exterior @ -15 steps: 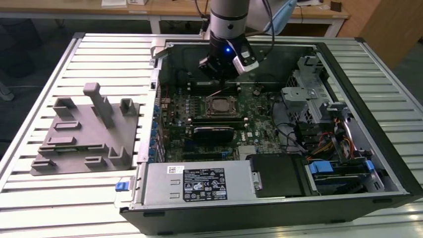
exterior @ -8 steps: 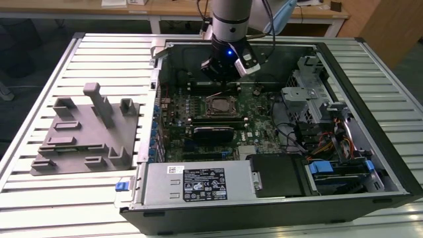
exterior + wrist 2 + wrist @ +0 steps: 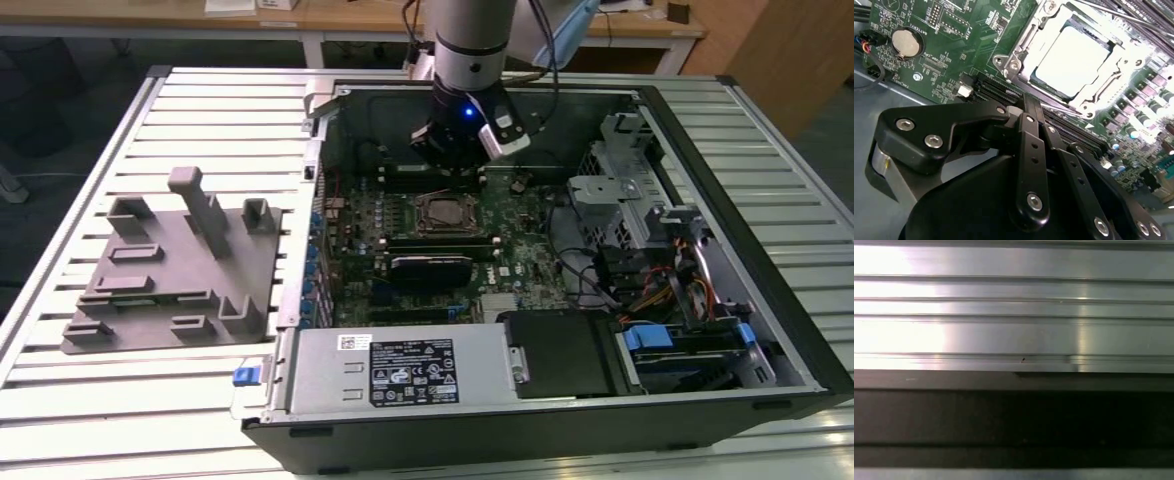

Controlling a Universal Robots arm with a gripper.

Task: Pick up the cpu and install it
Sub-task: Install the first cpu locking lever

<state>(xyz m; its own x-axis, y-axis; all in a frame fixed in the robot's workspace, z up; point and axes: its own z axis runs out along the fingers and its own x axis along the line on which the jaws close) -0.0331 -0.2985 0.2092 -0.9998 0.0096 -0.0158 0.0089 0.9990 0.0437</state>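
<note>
The cpu (image 3: 1074,57), a pale silvery square chip, lies flat inside the metal-framed socket (image 3: 1019,47) on the green motherboard (image 3: 944,30) in the second wrist view. In the exterior view the socket (image 3: 446,212) sits mid-board inside the open computer case (image 3: 747,250). My gripper (image 3: 451,170) hangs just behind the socket, low over the board. Its black fingers (image 3: 1030,112) are pressed together with nothing between them, and the tip (image 3: 1029,100) stands a short way off the socket's frame, apart from the chip.
A grey plastic fixture block (image 3: 174,270) rests on the slatted metal table (image 3: 80,400) at the exterior view's left. In the case are a power supply (image 3: 400,370), a drive cage with cables (image 3: 667,270), memory slots (image 3: 999,90) and a coin battery (image 3: 905,42).
</note>
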